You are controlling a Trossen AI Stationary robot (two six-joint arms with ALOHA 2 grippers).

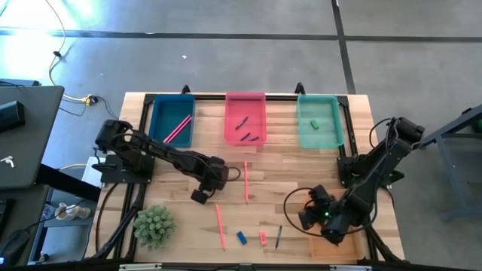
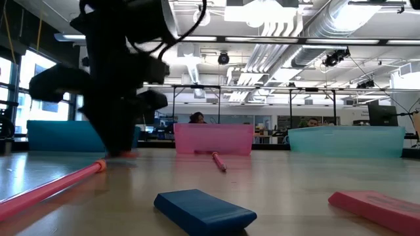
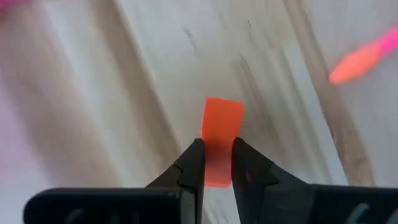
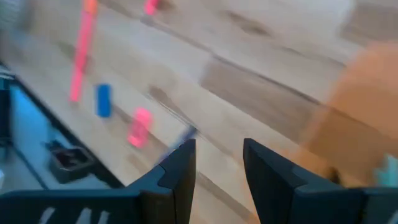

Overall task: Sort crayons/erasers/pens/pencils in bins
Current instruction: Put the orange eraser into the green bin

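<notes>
My left gripper [image 1: 202, 196] stands left of the table's middle, shut on a small orange-red eraser [image 3: 222, 118]. My right gripper [image 4: 219, 149] is open and touches nothing; it hovers near the table's right front [image 1: 309, 217] beside the orange bin [image 4: 354, 124]. A blue eraser [image 1: 242, 238], a pink eraser [image 1: 263, 238], a dark pen [image 1: 279, 236] and two pink sticks [image 1: 220, 226] [image 1: 246, 183] lie flat on the table. The dark blue bin [image 1: 172, 120], pink bin [image 1: 245, 118] and teal bin [image 1: 319, 120] line the far edge. My left gripper pinches the orange-red eraser between its two fingers at the eraser's near end [image 3: 217, 167]; the other end sticks out past the fingertips [image 3: 198, 152]. The fingers come from above, pointing down. The eraser is low at the table [image 2: 125, 155]; whether it rests on it I cannot tell.
A small green plant [image 1: 154, 224] stands at the table's near left corner. The blue bin holds pink sticks [image 1: 178, 128], the pink bin dark pens [image 1: 245, 128], the teal bin a green eraser [image 1: 315, 124]. People sit in the room behind the table [image 2: 195, 118].
</notes>
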